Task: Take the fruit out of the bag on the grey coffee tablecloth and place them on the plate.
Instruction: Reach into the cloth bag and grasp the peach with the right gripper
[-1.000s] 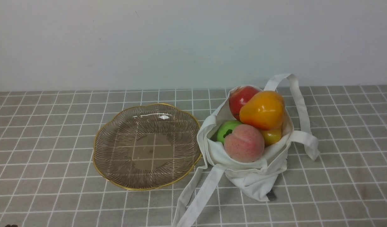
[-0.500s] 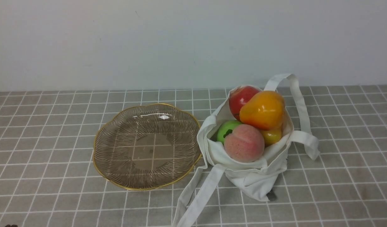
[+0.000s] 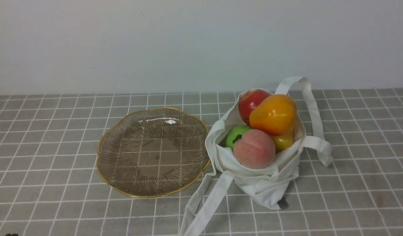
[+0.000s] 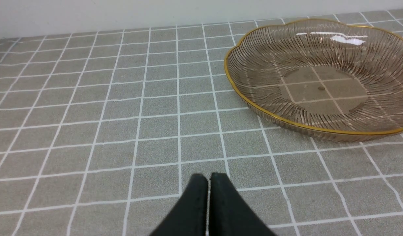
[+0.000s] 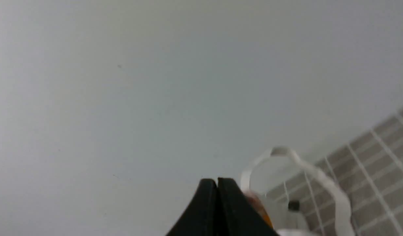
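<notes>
One bag point(image 3: 263, 183) with two strap handles, a far handle point(image 3: 311, 108) and a near handle point(image 3: 217, 193). Five pieces of fruit: one peach point(image 3: 253, 149), one red apple point(image 3: 250, 100), one green apple point(image 3: 235, 132), and two pears, a fully seen pear point(image 3: 273, 114) and a half-hidden pear point(image 3: 282, 141). One plate point(image 3: 119, 157), one tablecloth point(image 3: 352, 190)

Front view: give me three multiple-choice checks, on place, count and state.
1. Seen from the front, the bag sits: A left of the plate; B right of the plate; C on it.
2. Fruit on the plate: A five; B two; C none.
3. Left end effector: A shut, empty; B open; C holding a pear.
1 B: the bag lies off the plate's right edge. 2 C: the plate is bare, all visible fruit sit in the bag. 3 A: jaws meet with nothing between.
</notes>
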{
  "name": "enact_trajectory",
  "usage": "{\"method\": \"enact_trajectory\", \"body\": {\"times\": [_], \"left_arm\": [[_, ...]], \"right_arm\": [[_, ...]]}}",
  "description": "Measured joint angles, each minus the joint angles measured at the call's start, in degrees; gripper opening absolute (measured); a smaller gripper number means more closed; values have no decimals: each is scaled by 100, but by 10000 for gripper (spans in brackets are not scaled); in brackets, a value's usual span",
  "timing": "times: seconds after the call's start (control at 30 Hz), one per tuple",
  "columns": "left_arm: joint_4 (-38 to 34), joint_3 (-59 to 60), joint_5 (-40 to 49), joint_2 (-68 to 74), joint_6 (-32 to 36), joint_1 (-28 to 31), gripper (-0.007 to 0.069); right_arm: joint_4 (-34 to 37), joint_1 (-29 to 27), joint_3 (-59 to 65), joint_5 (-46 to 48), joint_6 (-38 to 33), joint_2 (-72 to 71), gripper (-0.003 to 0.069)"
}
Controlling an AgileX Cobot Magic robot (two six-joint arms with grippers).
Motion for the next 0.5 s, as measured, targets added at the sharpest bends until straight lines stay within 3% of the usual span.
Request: {"method": "enact_trajectory", "body": {"times": [0.17,0.2,0.27,0.43,0.5], "left_arm": [[0,0,0,0,0,0,-8],[0,0,0,0,0,0,-8],[0,0,0,0,0,0,-8],[0,0,6,0,0,0,-8],[0,0,6,0,0,0,-8]], "right_arm": [[-1618,0,-1511,2145,-219,1943,-15],[-1663,0,-1543,2145,-202,2030,-15],[-1965,0,-1789,3043,22,3057,-14],[-1332,296,-1934,3285,-506,4610,-9],[-667,698,-2069,3254,-1090,5166,0]]}}
